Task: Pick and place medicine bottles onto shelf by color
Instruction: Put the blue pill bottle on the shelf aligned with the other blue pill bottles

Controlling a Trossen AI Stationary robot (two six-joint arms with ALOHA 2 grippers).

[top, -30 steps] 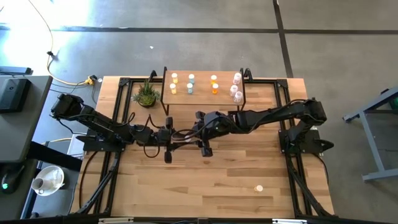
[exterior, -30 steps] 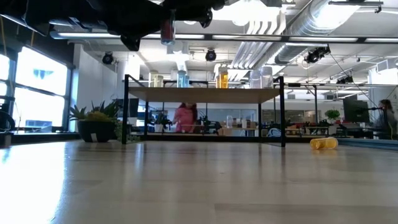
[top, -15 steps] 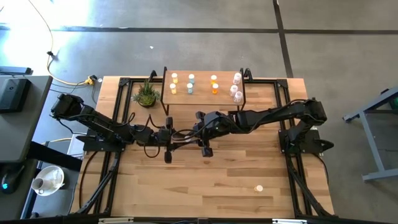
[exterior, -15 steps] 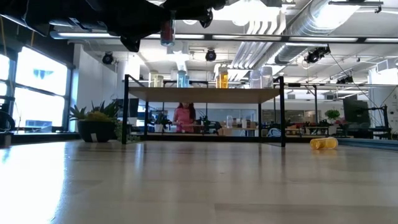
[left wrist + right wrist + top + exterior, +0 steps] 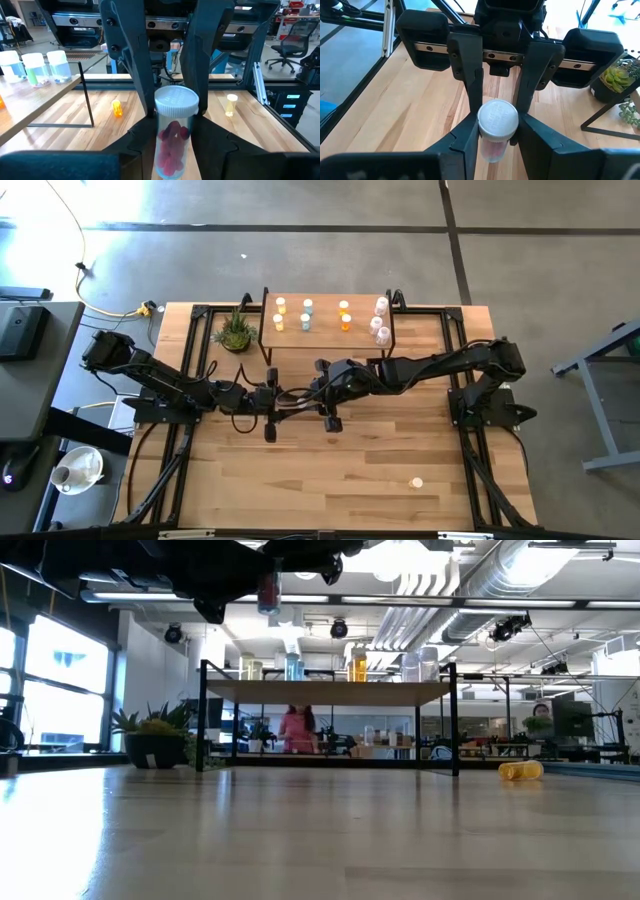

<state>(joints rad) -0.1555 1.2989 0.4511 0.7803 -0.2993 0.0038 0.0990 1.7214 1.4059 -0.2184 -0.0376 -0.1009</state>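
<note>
Left gripper [image 5: 172,150] and right gripper [image 5: 496,137] pinch one pink-filled bottle [image 5: 175,105] (white-capped).

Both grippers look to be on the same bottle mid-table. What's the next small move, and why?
Probably the left gripper should open and let go. It and the right gripper both clamp the pink-pill bottle above the table, and the pinkish-white bottles stand at the right arm's end of the shelf.

Bright daylight glare at the high view's upper left; low view backlit, arms silhouetted.
</note>
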